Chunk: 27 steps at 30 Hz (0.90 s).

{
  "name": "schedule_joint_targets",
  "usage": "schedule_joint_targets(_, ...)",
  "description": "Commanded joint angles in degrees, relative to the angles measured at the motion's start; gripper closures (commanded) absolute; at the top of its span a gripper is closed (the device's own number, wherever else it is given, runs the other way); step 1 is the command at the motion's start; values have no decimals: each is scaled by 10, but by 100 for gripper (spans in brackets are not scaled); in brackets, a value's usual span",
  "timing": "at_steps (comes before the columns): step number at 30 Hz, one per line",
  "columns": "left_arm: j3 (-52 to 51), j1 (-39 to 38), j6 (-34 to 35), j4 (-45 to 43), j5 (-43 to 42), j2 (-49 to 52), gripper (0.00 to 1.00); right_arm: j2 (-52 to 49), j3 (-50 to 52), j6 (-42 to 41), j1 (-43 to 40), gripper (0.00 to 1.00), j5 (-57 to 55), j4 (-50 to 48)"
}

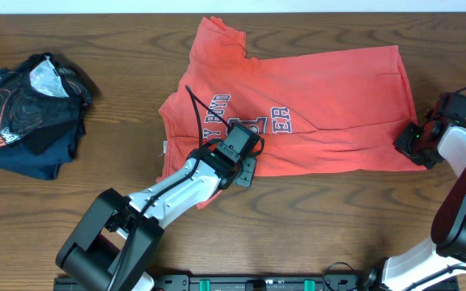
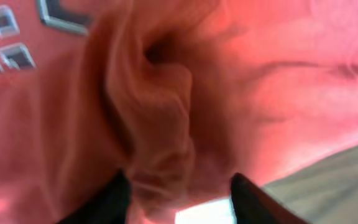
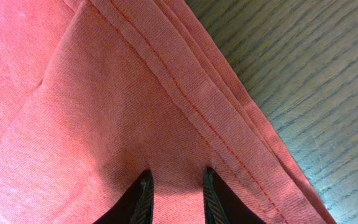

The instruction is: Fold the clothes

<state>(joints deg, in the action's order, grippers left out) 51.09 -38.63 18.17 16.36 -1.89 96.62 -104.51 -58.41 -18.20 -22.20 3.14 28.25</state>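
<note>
The clothes, a coral T-shirt with dark block lettering, lie spread across the middle of the table, one sleeve pointing to the far edge. My left gripper sits at the shirt's near hem, below the lettering. In the left wrist view a bunched fold of the shirt lies between its dark fingers, which stand apart with a bright gap beside the right one. My right gripper is at the shirt's right near corner. In the right wrist view it is partly open on the cloth just inside the stitched hem.
A dark navy swirl-printed garment lies crumpled at the far left. Bare wooden table runs along the near side and to the right of the shirt. The left arm's black cable crosses the shirt.
</note>
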Motion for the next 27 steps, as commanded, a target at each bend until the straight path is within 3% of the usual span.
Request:
schedule_joint_targets(1,1,0,-3,-6,44,3,60,-20,20,3,2,75,-3,1)
schedule_joint_targets(5,1,0,-3,-14,45,4,63,-20,20,3,2,74,-3,0)
schedule_joint_targets(7,1,0,-3,-17,46,5,72,-20,20,3,2,74,-3,0)
schedule_joint_targets(10,1,1,-3,-17,52,5,94,-20,20,3,2,74,-3,1)
schedule_joint_targets(20,15,3,-12,-20,94,-40,94,-20,20,3,2,74,-3,0)
schedule_joint_targets(27,18,39,-35,-93,101,-52,94,-20,20,3,2,75,-4,-1)
